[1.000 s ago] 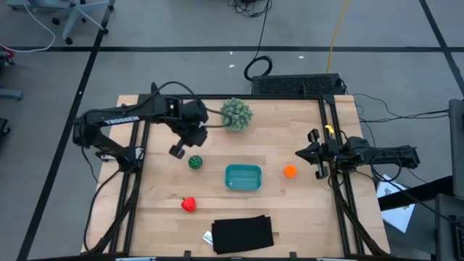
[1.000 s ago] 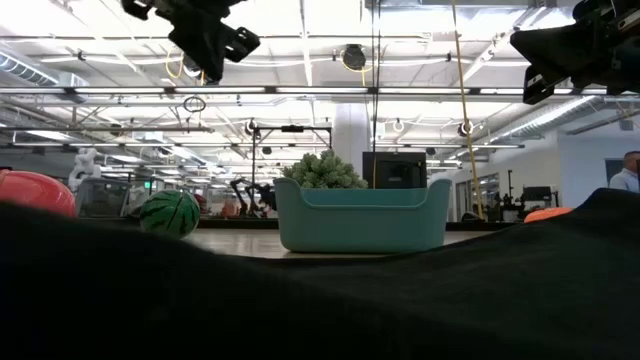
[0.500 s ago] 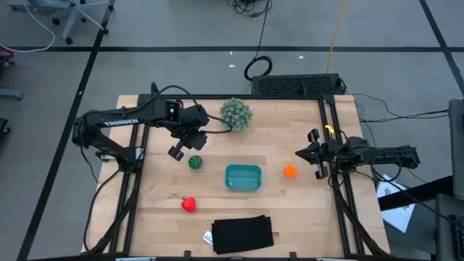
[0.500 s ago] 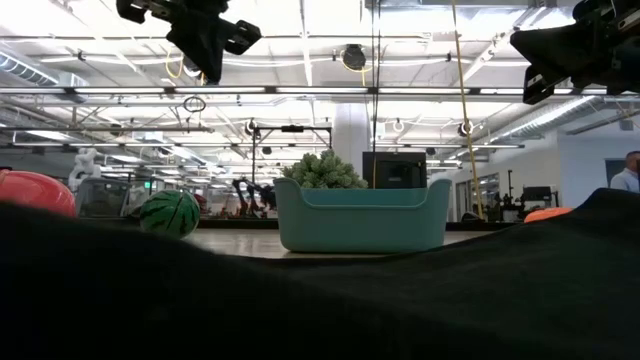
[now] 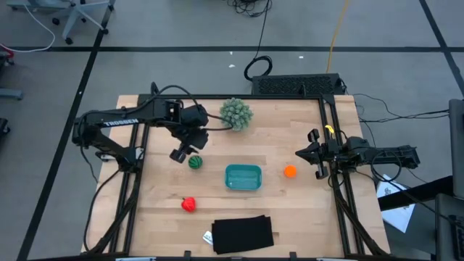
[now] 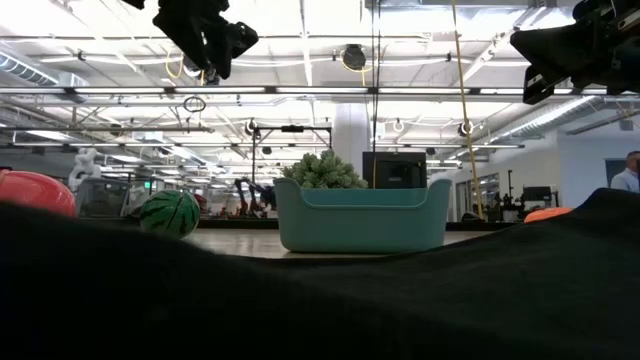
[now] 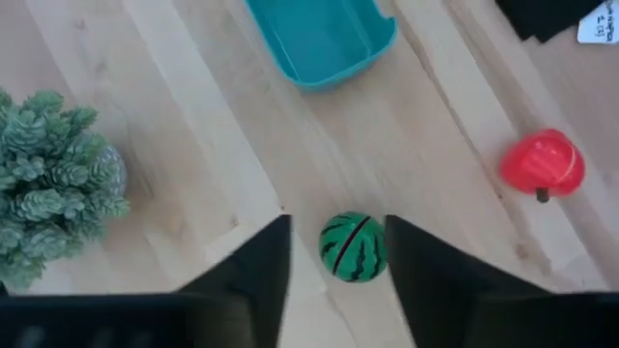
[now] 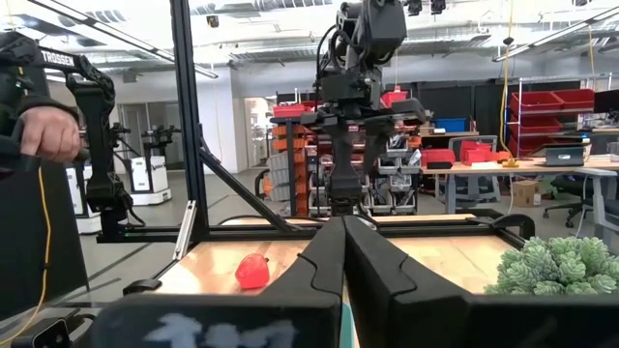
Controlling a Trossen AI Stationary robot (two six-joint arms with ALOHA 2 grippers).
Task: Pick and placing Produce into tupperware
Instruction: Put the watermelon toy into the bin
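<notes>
The wooden table [image 5: 159, 217] carries the clutter, and the biggest loose piece is the black flat rectangle [image 5: 243, 233] lying along the near edge, well apart from both arms. Next in size is the pale green spiky ball [image 5: 236, 114] at the far side, just beside the left arm's wrist. The teal tupperware [image 5: 243, 177] sits near the middle of the table, empty as seen from above — none of the produce is in it. The left gripper [image 5: 186, 150] hangs over the dark green striped piece [image 5: 195, 162], its fingers [image 7: 253, 275] spread apart with the piece showing in the gap between them and nothing held; nothing lies between this piece and the tub. The red lumpy piece [image 5: 188, 204] lies nearer the front edge, to the left of the black rectangle. The orange ball [image 5: 290, 171] rests between the tub and the right gripper [image 5: 315, 157], which waits at the table's right side with its fingers [image 8: 319, 266] pressed together on nothing. A person's hand [image 8: 46, 133] shows in the room beyond.
</notes>
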